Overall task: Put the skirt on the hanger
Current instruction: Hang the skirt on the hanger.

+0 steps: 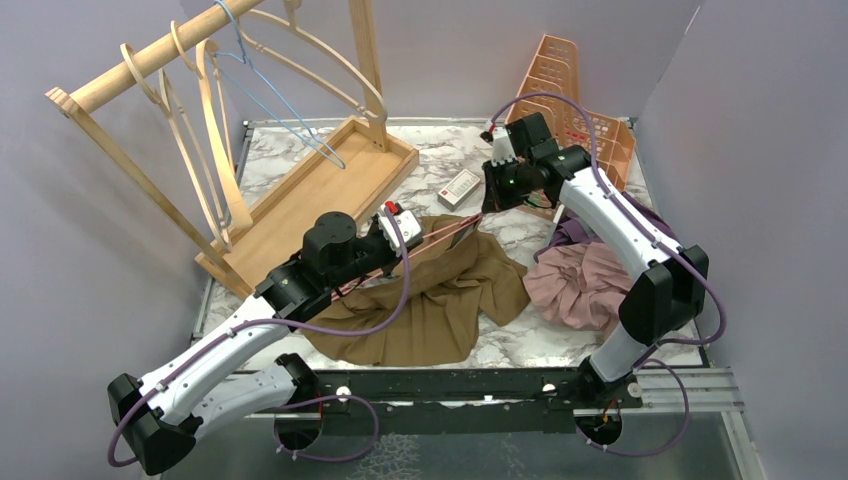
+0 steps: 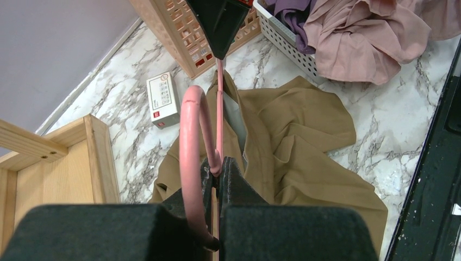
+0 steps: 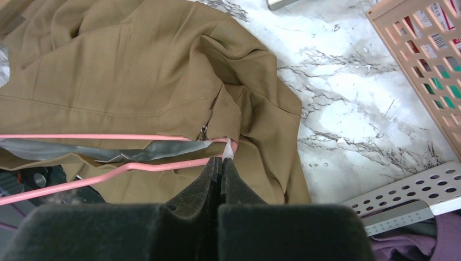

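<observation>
Top camera looks down; close wrist cameras share the skirt (image 3: 136, 70).

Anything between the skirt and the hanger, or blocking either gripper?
Nothing visible. The left gripper is shut on the hanger by its hook, the right gripper on the skirt's white loop by the hanger's far end, which lies at the skirt's open waist.

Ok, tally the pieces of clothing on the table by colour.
brown skirt: 1
dusty pink garment: 1
purple garment: 1
Total: 3
</observation>
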`<state>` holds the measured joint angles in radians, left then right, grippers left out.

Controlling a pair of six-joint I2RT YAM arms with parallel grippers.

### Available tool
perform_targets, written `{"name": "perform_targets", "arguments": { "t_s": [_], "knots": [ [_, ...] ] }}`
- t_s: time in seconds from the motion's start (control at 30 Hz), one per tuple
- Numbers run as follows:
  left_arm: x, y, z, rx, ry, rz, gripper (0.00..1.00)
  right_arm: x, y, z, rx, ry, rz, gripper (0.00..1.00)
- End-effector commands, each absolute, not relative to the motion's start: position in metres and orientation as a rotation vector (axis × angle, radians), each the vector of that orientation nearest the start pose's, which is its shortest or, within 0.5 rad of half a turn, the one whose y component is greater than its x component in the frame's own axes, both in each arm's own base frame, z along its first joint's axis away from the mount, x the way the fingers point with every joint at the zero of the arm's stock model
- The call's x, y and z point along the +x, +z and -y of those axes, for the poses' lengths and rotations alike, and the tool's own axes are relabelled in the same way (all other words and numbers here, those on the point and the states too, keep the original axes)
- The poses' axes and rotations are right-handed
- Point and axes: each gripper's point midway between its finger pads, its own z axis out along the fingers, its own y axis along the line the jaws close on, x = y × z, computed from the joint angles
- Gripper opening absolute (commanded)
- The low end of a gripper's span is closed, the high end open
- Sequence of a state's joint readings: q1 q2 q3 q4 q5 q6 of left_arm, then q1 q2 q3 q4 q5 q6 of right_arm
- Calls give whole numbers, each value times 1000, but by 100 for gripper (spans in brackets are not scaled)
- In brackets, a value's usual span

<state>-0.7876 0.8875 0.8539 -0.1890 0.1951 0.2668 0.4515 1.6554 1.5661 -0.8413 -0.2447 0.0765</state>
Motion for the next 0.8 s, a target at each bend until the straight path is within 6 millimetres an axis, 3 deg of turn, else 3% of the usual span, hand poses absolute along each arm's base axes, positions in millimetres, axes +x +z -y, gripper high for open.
{"name": "perform_targets", "arguments": {
  "t_s": [0.0, 0.3, 0.77],
  "knots": [
    [218, 281, 255, 1040, -549, -1460, 0, 335, 216, -222, -622, 588, -2423, 1],
    [227, 286, 245, 989, -475, -1458, 0, 332, 214, -220, -618, 583, -2438, 1],
    [225, 297, 251, 967, -518, -1401, 0, 318, 226, -242, -660, 783, -2427, 1]
  ]
}}
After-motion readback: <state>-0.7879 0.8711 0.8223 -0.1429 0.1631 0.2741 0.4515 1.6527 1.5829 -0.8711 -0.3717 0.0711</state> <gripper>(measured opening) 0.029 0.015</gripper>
